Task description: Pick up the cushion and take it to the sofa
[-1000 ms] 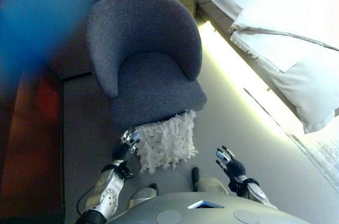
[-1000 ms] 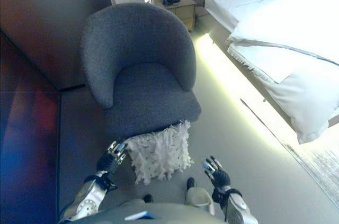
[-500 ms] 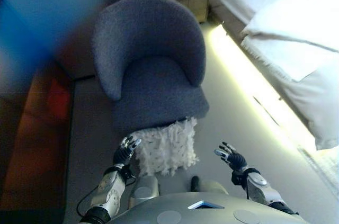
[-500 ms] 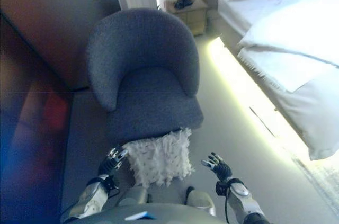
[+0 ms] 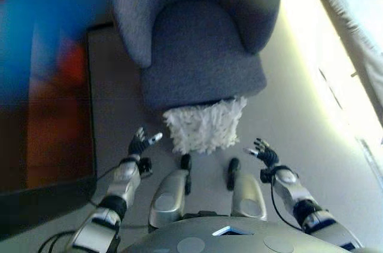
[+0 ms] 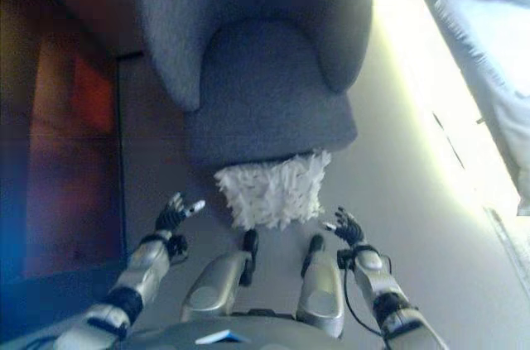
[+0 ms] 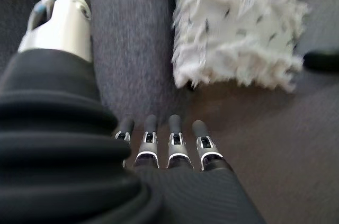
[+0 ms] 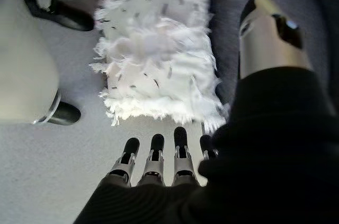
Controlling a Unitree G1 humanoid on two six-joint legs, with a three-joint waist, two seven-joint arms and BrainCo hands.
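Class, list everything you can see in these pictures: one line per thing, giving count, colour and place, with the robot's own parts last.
Cushion: one, white and shaggy, on the floor against the armchair's front.
Armchair: one, grey-blue, beyond the cushion.
Bed: one, pale bedding, along the right side.
Floor: grey, under everything.
Left hand: one, silver and dark, open, left of the cushion, not touching.
Right hand: one, silver and dark, open, right of the cushion, not touching.

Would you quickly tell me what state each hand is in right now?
Left hand: open, holding nothing, beside the cushion.
Right hand: open, holding nothing, on the cushion's other side.
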